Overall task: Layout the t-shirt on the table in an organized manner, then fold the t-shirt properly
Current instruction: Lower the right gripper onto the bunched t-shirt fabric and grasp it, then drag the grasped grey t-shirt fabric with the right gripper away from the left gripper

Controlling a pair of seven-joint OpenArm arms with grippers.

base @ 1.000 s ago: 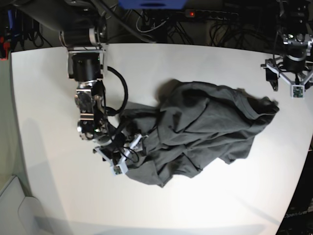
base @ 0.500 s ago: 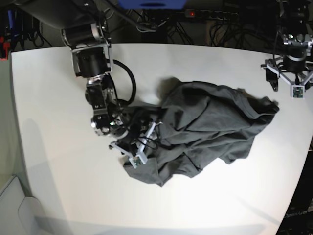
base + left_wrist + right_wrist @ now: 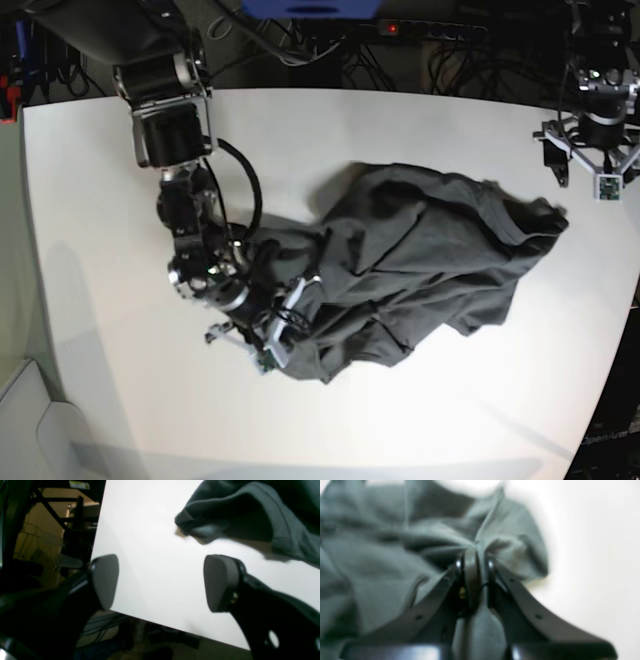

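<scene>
The t-shirt (image 3: 420,270) lay crumpled in a dark grey heap across the middle and right part of the table (image 3: 110,330), wrinkled, not spread flat. In the base view its lower-left edge sat under the right gripper (image 3: 285,335). The right wrist view, blurry, showed the right gripper (image 3: 473,560) pinched together on a bunched fold of the t-shirt (image 3: 382,555), cloth puckering toward the tips. Bare table (image 3: 595,542) showed beside it. The left gripper (image 3: 597,150) hung near the table's far right corner, apart from the cloth. In the left wrist view its fingers (image 3: 220,580) stood wide apart with nothing between, above the table's edge (image 3: 150,580), a t-shirt corner (image 3: 237,512) lying beyond.
</scene>
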